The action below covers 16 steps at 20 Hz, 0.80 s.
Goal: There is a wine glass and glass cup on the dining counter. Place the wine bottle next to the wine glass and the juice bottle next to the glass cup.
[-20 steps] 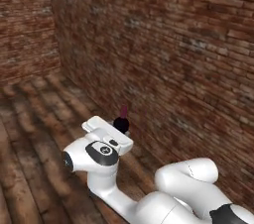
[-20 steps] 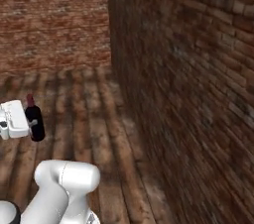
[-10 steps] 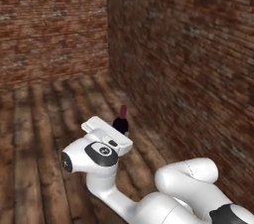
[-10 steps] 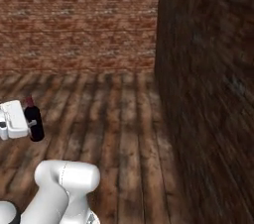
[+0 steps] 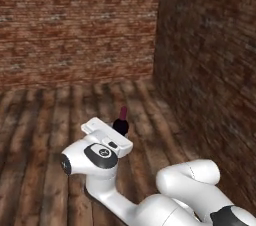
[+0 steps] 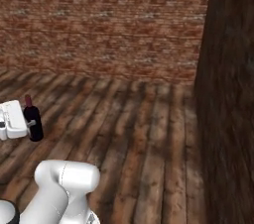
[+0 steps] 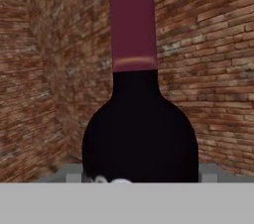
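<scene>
gripper: seen at the end of the white hand in the left base view (image 5: 116, 132) and at the left edge of the right base view (image 6: 29, 125); clamped on the wine bottle, jaws on either side of its body.
wine bottle: held upright above the wooden floor (image 5: 35, 120), dark body and dark-red neck visible (image 5: 121, 122) (image 6: 32, 119); close up in the hand view (image 7: 139, 134), label not seen.
edges: brick back wall (image 6: 99, 25) runs across ahead; dark brick side wall (image 5: 210, 70) closes the right side and meets it in a corner.
open room: bare planks seen ahead and to the left of the bottle; side wall is well apart from it.
view difference: right base view gives the bottle in side profile, clear of the floor; left base view hides its lower body behind the hand; hand view shows bricks close behind the neck.
</scene>
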Available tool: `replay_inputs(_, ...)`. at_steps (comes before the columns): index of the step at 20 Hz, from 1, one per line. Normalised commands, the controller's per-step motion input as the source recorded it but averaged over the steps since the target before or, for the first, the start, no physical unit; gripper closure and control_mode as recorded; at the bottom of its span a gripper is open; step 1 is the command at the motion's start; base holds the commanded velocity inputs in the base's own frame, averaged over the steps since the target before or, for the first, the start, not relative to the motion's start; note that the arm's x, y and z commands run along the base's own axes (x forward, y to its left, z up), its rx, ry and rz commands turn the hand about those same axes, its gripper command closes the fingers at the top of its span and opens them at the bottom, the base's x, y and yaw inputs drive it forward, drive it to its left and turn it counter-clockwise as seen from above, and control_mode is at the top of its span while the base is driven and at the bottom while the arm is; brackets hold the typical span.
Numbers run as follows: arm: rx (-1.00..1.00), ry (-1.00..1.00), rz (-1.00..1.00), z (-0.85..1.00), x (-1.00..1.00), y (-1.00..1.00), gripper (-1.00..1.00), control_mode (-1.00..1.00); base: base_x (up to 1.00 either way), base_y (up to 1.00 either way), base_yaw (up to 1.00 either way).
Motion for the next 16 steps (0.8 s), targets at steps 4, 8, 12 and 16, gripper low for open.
replay_inputs(4, 0.00, 0.00, 0.00, 0.00, 0.00, 0.00, 1.00, 1.00, 0.83, 0.07, 0.36)
replay_inputs(8, 0.00, 0.00, 0.00, 0.00, 0.00, 0.00, 1.00, 1.00, 0.84, 0.06, 0.35)
replay_inputs(12, 0.00, 0.00, 0.00, 0.00, 0.00, 0.00, 1.00, 1.00, 0.86, 0.06, 0.33)
replay_inputs(16, 0.00, 0.00, 0.00, 0.00, 0.00, 0.00, 1.00, 1.00, 0.88, 0.04, 0.29)
